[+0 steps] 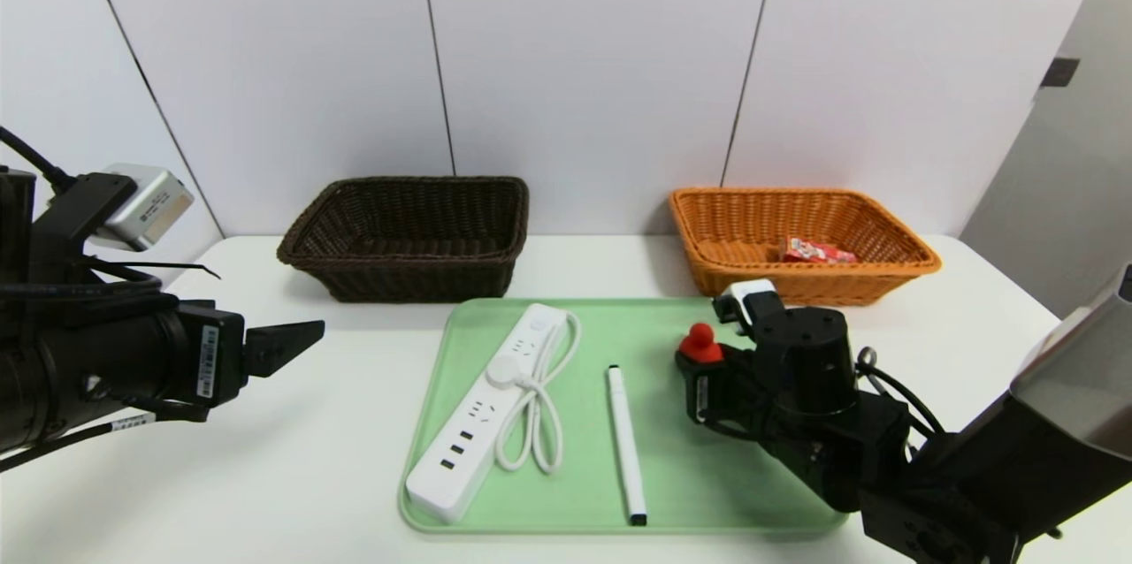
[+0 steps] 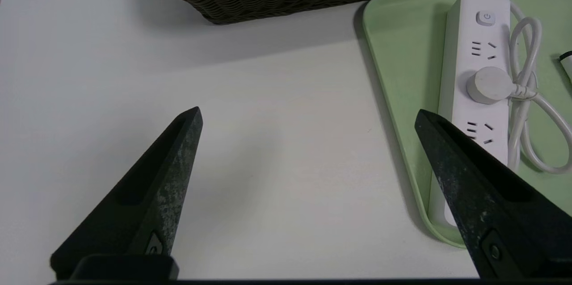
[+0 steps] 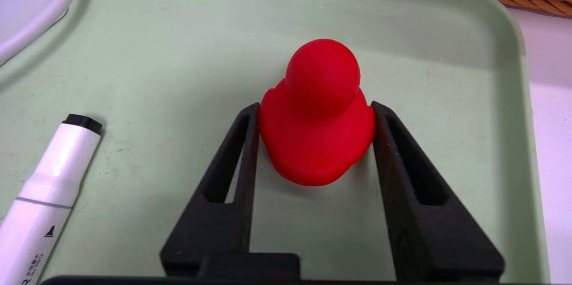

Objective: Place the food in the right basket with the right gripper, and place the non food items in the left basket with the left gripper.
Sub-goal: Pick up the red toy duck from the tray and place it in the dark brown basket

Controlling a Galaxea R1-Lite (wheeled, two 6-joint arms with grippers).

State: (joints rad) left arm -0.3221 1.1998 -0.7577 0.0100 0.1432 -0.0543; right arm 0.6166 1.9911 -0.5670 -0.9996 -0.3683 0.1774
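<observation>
Fingers of the right gripper (image 3: 315,113) press on both flanks of a small red duck-shaped toy (image 3: 318,119) that sits on the green tray (image 1: 531,511), so the grasp looks made but the toy has not left the tray. Risk starts with the shape: the toy is smooth and rounded, the fingers meet it only near their tips and low on its body, and a quick lift could, I judge, let it roll or squirt out forward onto the tray. A second risk is sorting: the red toy does not look like food, yet it is in the arm meant for the orange-tan right basket (image 1: 734,232), where the red snack pouch (image 1: 815,251) already lies; dropping it there would mix the classes. The white marker (image 1: 624,440) lies just beside the right arm on the tray, and a low sweep could knock it. The power strip (image 1: 491,409) with its looped cord rests on the tray's left half. The left gripper (image 2: 308,115) hovers spread wide over the bare worktop (image 2: 268,142), near the tray edge and short of the dark brown left basket (image 1: 411,232), which appears empty.
</observation>
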